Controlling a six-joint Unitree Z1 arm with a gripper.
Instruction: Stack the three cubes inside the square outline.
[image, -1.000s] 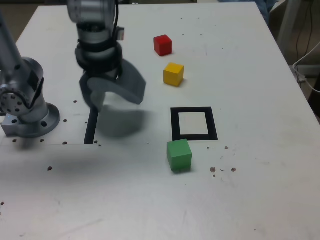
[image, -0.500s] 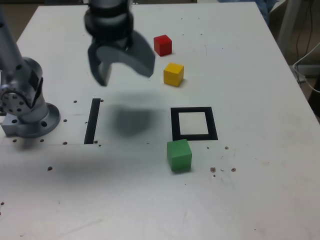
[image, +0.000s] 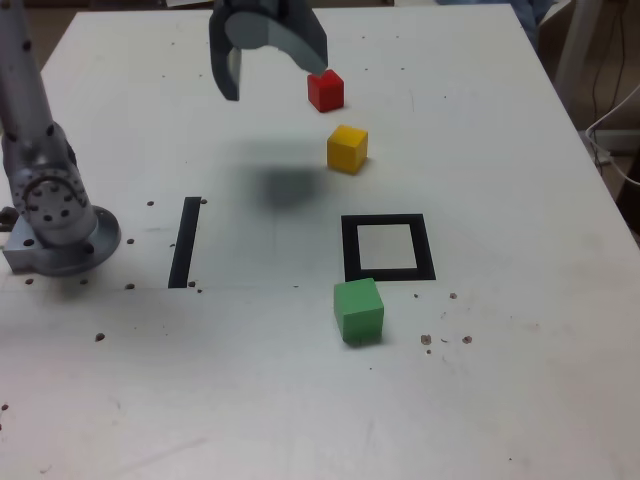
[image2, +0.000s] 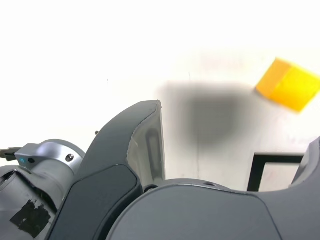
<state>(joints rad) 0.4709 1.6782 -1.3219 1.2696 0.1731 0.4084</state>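
The red cube (image: 326, 90) sits at the far side of the white table, with the yellow cube (image: 347, 148) (image2: 289, 85) just nearer. Close to the front, the green cube (image: 358, 310) rests a little in front of the near edge of the square outline (image: 387, 247) (image2: 263, 165), whose white centre holds nothing. My gripper (image: 272, 72) hangs open and empty above the table, just to the exterior view's left of the red cube. One of its fingers (image2: 147, 142) fills much of the wrist view.
The arm's grey base (image: 55, 215) stands at the exterior view's left. A straight black strip (image: 185, 241) lies beside it. Small dark specks dot the table (image: 480, 390). The table's edge runs along the exterior view's right.
The open gripper has risen and travelled away from the black strip toward the far side, ending beside the red cube. The cubes have not moved.
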